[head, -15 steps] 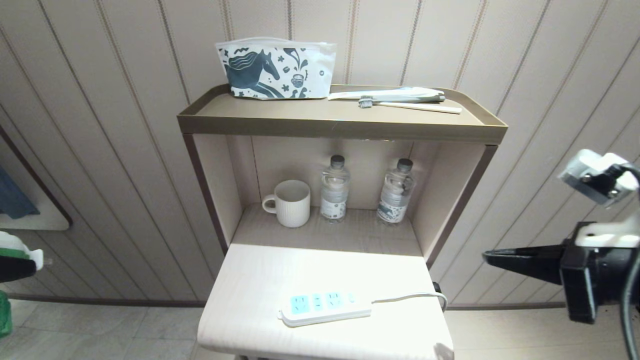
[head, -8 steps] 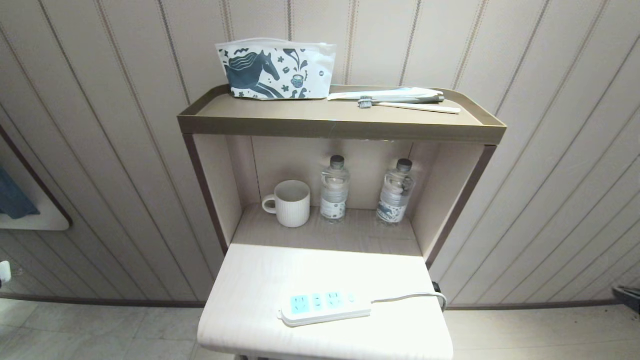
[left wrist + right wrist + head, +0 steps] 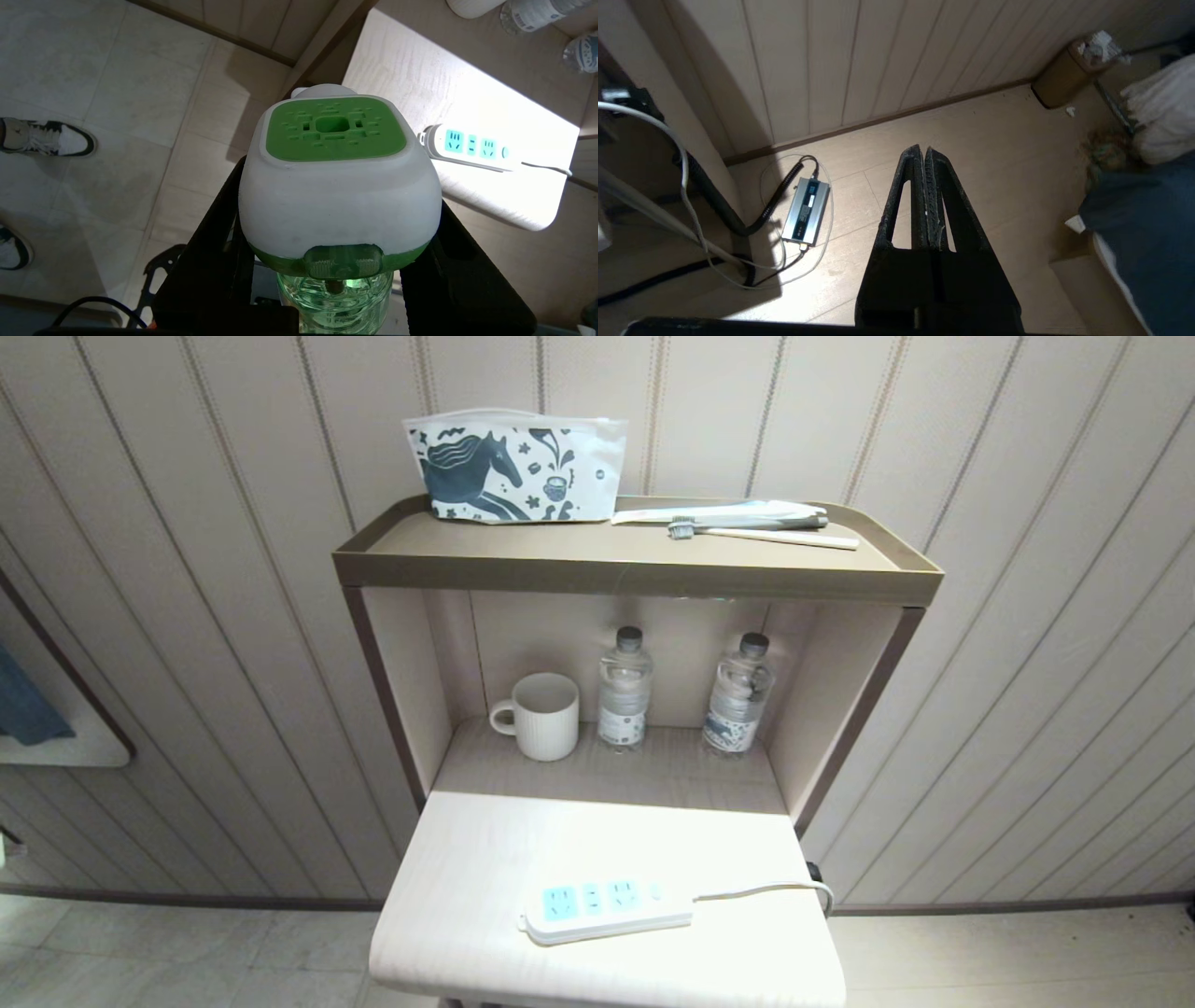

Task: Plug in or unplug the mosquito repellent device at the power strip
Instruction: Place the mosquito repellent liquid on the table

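We see the left claw (image 3: 334, 280) clamped on the mosquito repellent device (image 3: 338, 186) over floor tiles (image 3: 117, 84), off the tabletop's (image 3: 485, 859) edge; the power strip (image 3: 607, 910) lies lengthwise along its front edge. Right claw (image 3: 923, 156) closed, empty.

The mosquito repellent device (image 3: 338, 196) is sitting upright between two black fingers, off to the side of the table and above the floor. Its white plug head is showing a flat green square top with a pattern of small slots around a central opening, and the translucent green bottle is hanging beneath it. The power strip (image 3: 607, 910) is lying flat near the front edge of the pale table, a long white bar with light-blue socket faces all standing empty, a small round button and a white cord trailing off its end
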`<state>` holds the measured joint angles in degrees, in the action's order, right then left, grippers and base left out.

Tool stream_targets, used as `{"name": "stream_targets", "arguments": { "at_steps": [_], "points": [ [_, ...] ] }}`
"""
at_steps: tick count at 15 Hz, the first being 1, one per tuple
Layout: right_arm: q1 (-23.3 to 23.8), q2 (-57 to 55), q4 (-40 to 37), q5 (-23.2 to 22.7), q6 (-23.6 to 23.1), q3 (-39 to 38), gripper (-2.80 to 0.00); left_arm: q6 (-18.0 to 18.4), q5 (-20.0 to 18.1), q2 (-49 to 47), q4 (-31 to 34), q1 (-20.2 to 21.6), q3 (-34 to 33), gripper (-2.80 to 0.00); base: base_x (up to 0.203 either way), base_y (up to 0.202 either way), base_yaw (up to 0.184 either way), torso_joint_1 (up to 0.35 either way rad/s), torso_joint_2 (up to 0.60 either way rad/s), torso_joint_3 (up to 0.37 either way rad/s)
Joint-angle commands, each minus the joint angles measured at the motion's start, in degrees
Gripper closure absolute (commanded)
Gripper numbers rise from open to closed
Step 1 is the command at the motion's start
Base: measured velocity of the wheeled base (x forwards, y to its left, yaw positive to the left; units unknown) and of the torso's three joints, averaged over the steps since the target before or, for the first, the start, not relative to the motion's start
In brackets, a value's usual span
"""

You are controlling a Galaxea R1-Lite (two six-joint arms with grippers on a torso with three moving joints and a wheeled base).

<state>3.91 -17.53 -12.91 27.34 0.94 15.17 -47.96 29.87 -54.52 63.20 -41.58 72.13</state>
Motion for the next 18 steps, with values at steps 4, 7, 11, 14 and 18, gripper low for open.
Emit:
{"name": "stream_targets", "arguments": {
  "at_steps": [4, 7, 11, 14, 18],
  "points": [
    [-2.1, 5.4, 14.7, -16.7, -6.9, -10.3, 0.0, -0.3, 0.0, -0.8, 0.3, 0.0, -0.4, 0.0, 0.0, 0.0, 0.0, 0.0, 0.0, 0.0],
    [-3.4, 10.6, 14.5, -25.6, -10.5, -14.0, 0.0, -0.3, 0.1, -0.1, -0.9, 0.0, -2.3, 0.0, 0.0, 0.0, 0.0, 0.0, 0.0, 0.0],
    [-3.6, 10.4, 12.3, -28.7, -10.3, -14.0, 0.0, -0.4, 0.2, -0.1, -1.4, 0.0, -2.5, 0.0, 0.0, 0.0, 0.0, 0.0, 0.0, 0.0],
    [-3.6, 9.4, 12.1, -28.7, -10.3, -14.0, 0.0, -0.4, 0.1, -0.9, -2.3, 0.0, -2.4, 0.0, 0.0, 0.0, 0.0, 0.0, 0.0, 0.0],
    [-3.6, 17.0, 12.6, -28.5, -8.6, -14.5, 0.0, -0.3, 0.2, -0.5, -2.6, 0.0, -2.6, 0.0, 0.0, 0.0, 0.0, 0.0, 0.0, 0.0]
  ]
}}
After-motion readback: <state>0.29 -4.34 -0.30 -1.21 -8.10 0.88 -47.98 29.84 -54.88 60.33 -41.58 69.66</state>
